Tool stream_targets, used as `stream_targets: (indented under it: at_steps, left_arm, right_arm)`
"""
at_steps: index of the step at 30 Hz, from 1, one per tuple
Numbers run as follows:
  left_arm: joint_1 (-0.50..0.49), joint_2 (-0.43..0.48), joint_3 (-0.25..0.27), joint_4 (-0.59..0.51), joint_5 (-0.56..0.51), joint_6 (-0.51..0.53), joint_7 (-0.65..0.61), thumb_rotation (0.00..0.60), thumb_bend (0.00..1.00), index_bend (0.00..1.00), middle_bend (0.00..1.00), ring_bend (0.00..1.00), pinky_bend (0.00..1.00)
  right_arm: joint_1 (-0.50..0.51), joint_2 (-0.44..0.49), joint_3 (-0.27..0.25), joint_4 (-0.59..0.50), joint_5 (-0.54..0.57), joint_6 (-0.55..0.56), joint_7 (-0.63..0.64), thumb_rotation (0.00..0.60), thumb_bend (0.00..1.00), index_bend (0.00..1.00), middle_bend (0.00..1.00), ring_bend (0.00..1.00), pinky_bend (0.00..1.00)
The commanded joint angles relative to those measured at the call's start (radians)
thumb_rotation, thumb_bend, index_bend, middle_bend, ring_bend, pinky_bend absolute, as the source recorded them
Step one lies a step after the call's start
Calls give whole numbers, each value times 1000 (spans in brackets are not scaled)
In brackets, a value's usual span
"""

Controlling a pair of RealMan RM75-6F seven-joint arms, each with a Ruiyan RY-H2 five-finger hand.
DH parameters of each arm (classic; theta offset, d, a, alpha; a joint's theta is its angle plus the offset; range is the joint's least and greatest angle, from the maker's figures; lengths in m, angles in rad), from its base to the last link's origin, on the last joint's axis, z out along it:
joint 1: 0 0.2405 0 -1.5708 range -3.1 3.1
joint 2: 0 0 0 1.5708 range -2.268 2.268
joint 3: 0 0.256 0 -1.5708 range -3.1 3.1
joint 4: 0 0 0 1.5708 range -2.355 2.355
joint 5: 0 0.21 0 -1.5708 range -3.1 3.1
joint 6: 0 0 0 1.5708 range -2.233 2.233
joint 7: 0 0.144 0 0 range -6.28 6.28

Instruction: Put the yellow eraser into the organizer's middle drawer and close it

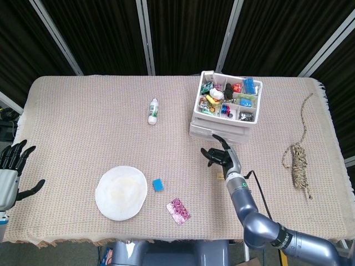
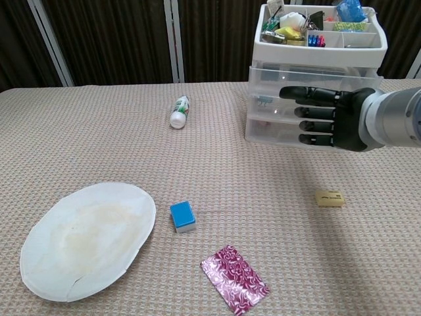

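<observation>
The right hand hovers with fingers extended and apart, holding nothing, in front of the organizer drawers. The eraser lies on the surface below the hand, nearer than the organizer. The left hand rests open at the far-left edge, empty.

- A robot test lab: black curtains with metal posts hang behind the bench.
- A woven beige cloth covers the bench, carrying scattered unrelated props.
</observation>
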Motion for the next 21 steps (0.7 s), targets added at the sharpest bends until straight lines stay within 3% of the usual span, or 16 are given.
stream_targets:
  at_steps: [1, 6, 9, 12, 17, 21]
  left_arm:
    - [0, 0, 0, 1, 1, 0, 0, 600, 253, 113, 0, 0, 0]
    - [0, 0, 0, 1, 1, 0, 0, 600, 253, 113, 0, 0, 0]
    - [0, 0, 1, 1, 2, 1, 0, 600, 254, 114, 0, 0, 0]
    - [0, 0, 1, 2, 3, 2, -1, 600, 252, 114, 0, 0, 0]
    - [0, 0, 1, 1, 3, 2, 0, 600, 253, 114, 0, 0, 0]
    - [0, 0, 1, 0, 3, 1, 2, 600, 251, 114, 0, 0, 0]
  right_arm:
    - [-11, 3, -12, -12, -6, 1, 3, 600, 156, 128, 750, 739, 670]
    - [-43, 9, -43, -60, -70, 38, 6, 600, 157, 128, 749, 739, 669]
    - [-70, 12, -87, -107, -172, 93, -7, 600, 158, 129, 747, 739, 669]
    - [-100, 20, -170, -164, -356, 182, -61, 600, 156, 144, 744, 739, 669]
    - [-112, 40, -275, -186, -627, 325, -224, 600, 157, 175, 742, 739, 669]
    - [-99, 60, -299, -179, -708, 385, -360, 600, 157, 177, 742, 739, 669]
